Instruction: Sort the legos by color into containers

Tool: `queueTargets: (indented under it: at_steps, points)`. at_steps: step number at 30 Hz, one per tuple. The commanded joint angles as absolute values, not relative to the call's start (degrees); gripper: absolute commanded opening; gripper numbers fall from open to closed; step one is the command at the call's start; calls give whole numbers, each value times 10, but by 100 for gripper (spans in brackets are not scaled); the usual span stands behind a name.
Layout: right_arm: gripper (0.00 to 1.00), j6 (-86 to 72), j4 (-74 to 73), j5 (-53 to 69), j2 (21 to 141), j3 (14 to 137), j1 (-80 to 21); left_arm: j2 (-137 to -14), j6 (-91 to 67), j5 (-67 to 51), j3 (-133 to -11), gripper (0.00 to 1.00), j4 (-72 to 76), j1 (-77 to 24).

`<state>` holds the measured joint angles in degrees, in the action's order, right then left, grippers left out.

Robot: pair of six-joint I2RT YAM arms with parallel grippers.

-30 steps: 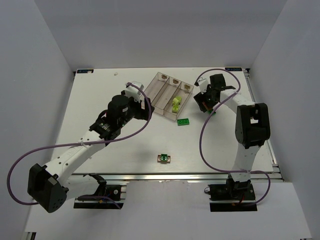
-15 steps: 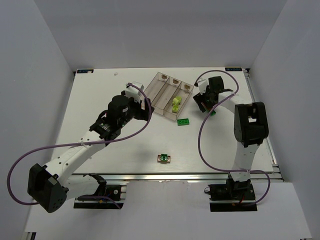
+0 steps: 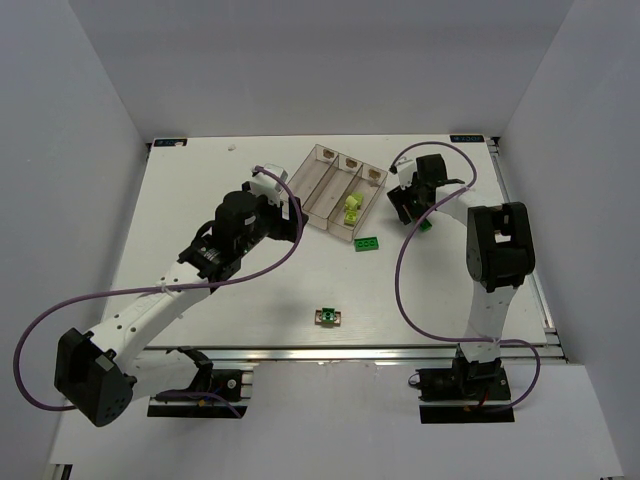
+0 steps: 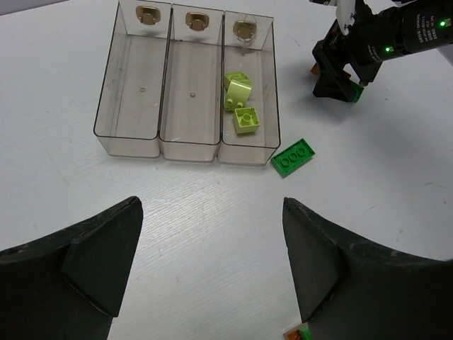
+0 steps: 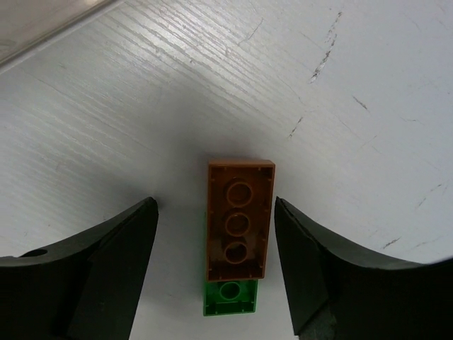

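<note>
We find the right pincer open and empty, straddling the orange-brown lego on the table, apparently for a grasp, the left pincer likewise open, holding nothing.

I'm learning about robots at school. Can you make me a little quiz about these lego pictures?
1. True or false: the bright green brick lies inside a bin.
2. How many pale yellow-green bricks sit in the clear tray? A) none B) three C) six
3. Fill in: the right arm's fingers straddle an ____ brick that touches a small green brick.

Key: 1 false; 2 B; 3 orange-brown brick.
</note>
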<state>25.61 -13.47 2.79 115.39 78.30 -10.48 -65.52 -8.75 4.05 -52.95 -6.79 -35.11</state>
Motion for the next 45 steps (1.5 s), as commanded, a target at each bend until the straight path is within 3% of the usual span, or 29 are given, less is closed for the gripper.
queueTargets:
  at_steps: [1, 15, 21, 27, 38, 45]
  points:
    - [71, 246, -139, 51, 1162, 793, -98, -638, -82, 43, -527, 89, -58, -354]
    - [43, 248, -129, 78, 1151, 780, -94, -638, -82, 35, -526, 89, -56, -354]
    - [22, 241, -126, 115, 1119, 771, -90, -636, -82, 14, -524, 89, -53, -354]
    - [3, 178, -107, 230, 1027, 736, -80, -654, -87, -127, -523, 89, -31, -354]
    - [0, -90, 56, 574, 831, 611, -58, -646, -148, -339, -469, 92, 130, -354]
    - [0, -406, 447, 680, 766, 486, -52, -644, -242, -399, -401, 93, 302, -355]
